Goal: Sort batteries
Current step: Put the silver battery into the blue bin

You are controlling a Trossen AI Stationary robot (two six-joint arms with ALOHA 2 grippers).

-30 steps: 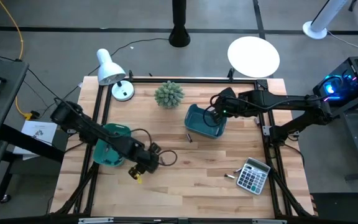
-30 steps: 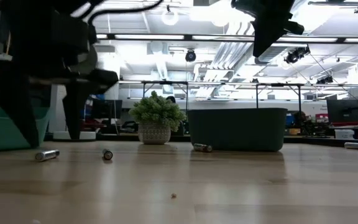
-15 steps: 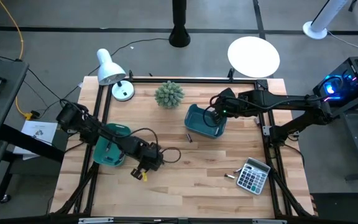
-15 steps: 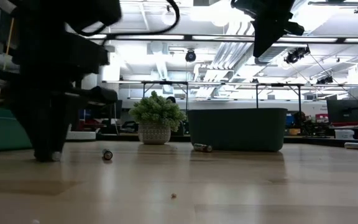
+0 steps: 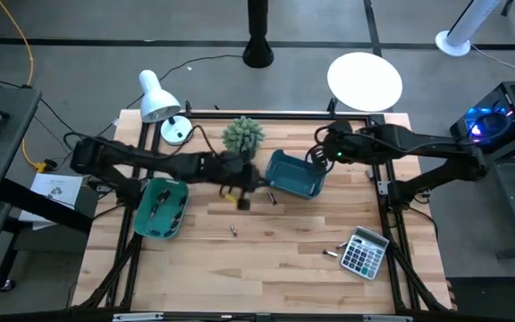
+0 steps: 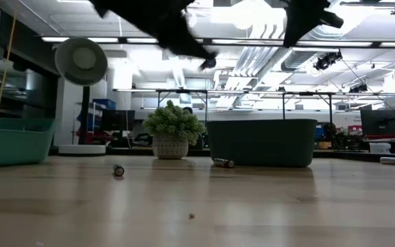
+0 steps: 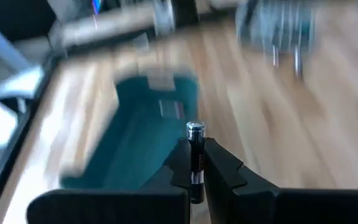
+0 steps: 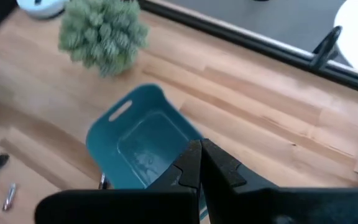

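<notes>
My left gripper [image 5: 242,195] hangs above the middle of the table, just left of the dark teal tray [image 5: 295,175], and is shut on a dark battery [image 7: 195,155]. My right gripper [image 5: 316,157] hovers shut over that tray's right end and holds nothing. Loose batteries lie on the wood: one [image 5: 232,230] near the middle, one [image 5: 273,198] beside the dark tray, and others [image 5: 333,250] next to the calculator. The lighter teal tray [image 5: 161,207] at the left has dark batteries in it. My left gripper pinches the battery's dark body [image 7: 195,169] between its two fingers. The battery lies along the fingers, and its silvery capped end [image 7: 195,129] sticks out past the fingertips. It is lifted clear of the table.
A small potted plant [image 5: 243,136] stands at the far side, and a white desk lamp [image 5: 159,98] stands at the far left corner. A grey calculator [image 5: 365,252] lies at the near right. Bare wood stretches along the near edge.
My left gripper has shut on a battery lying near the table's near-left. It has lifted the battery clear and swung up, right and toward the far edge, to a spot beside the dark teal tray. The right gripper has barely shifted.
</notes>
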